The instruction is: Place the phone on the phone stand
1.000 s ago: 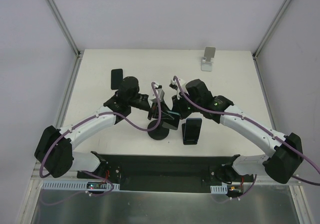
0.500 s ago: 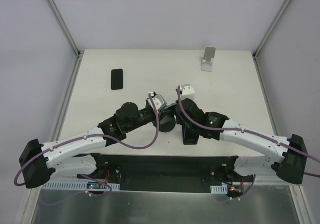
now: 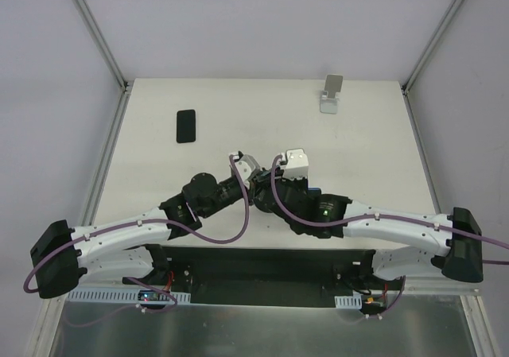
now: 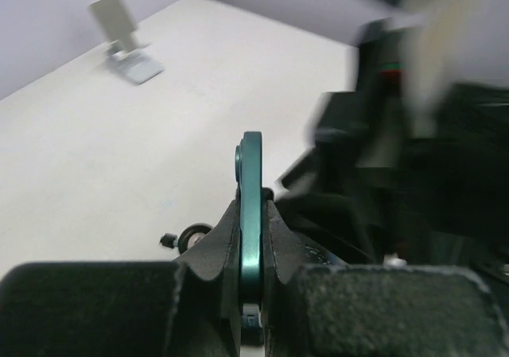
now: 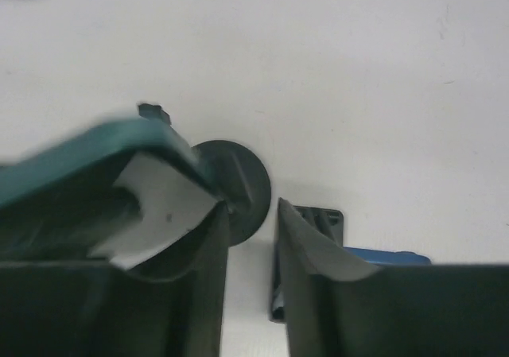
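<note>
My left gripper is shut on a teal phone, held edge-on and upright between the fingers. In the top view the left gripper and right gripper meet at the table's near middle. The right wrist view shows the teal phone at upper left, above a black round stand base. My right gripper is open and empty, with a narrow gap between its fingers. A silver phone stand stands at the far right, also in the left wrist view.
A black phone lies flat at the far left. A dark stand with a blue-edged phone sits just right of the round base, mostly hidden under the right arm. Metal frame posts mark the table's far corners.
Both arms have turned their grippers near the middle. They now cover the round base and the dark phone. The left gripper still holds the teal phone.
</note>
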Robot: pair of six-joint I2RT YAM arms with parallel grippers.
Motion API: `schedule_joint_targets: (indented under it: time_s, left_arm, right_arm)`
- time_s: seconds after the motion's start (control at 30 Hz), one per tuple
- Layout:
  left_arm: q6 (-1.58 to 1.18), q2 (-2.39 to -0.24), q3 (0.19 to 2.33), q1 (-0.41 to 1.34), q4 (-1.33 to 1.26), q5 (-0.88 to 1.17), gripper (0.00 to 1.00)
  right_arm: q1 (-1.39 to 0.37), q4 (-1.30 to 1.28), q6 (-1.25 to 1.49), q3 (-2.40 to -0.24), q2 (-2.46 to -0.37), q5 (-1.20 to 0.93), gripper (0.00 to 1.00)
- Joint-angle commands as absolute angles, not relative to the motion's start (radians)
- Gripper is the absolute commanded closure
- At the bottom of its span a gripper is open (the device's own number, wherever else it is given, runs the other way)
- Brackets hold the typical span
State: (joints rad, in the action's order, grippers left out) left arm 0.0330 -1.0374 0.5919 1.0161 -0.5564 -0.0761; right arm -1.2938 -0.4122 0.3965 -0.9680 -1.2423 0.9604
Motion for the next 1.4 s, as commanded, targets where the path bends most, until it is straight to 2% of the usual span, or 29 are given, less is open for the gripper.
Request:
schedule_joint_targets:
  time_s: [0.0, 0.07, 0.2, 0.37, 0.57, 0.67, 0.73, 0.9, 1.37]
  left_arm:
    - [0.091, -1.066, 0.577, 0.963, -0.549, -0.305, 1.0]
    - [0.089, -1.069, 0.586, 0.963, -0.525, -0.287, 1.0]
    - [0.083, -1.059, 0.594, 0.963, -0.496, -0.284, 1.0]
    - [0.057, -1.011, 0.621, 0.963, -0.407, -0.241, 1.0]
    - [0.048, -0.913, 0.678, 0.96, -0.246, -0.046, 1.0]
    - [0.055, -0.842, 0.696, 0.957, -0.19, 0.179, 1.0]
    - [0.066, -0.818, 0.713, 0.956, -0.16, 0.32, 1.0]
    - [0.083, -0.772, 0.712, 0.953, -0.16, 0.477, 1.0]
    - [0.049, -1.012, 0.756, 0.87, -0.4, 0.764, 1.0]
  right_arm:
    - [-1.396, -0.227, 0.448, -1.023, -1.111, 0.766, 0.54]
    - [-1.399, -0.229, 0.402, -1.022, -1.085, 0.698, 0.39]
    - [-1.407, -0.271, 0.354, -1.014, -0.997, 0.58, 0.28]
    - [-1.384, -0.325, 0.2, -0.983, -0.887, 0.598, 0.15]
    - [-1.176, -0.334, 0.106, -0.905, -0.744, 0.419, 0.12]
    - [-1.093, -0.35, 0.094, -0.875, -0.703, 0.364, 0.11]
    - [-1.063, -0.356, 0.091, -0.865, -0.686, 0.333, 0.11]
    - [-1.028, -0.364, 0.086, -0.845, -0.669, 0.308, 0.11]
    - [-1.017, -0.411, 0.077, -0.824, -0.603, 0.354, 0.11]
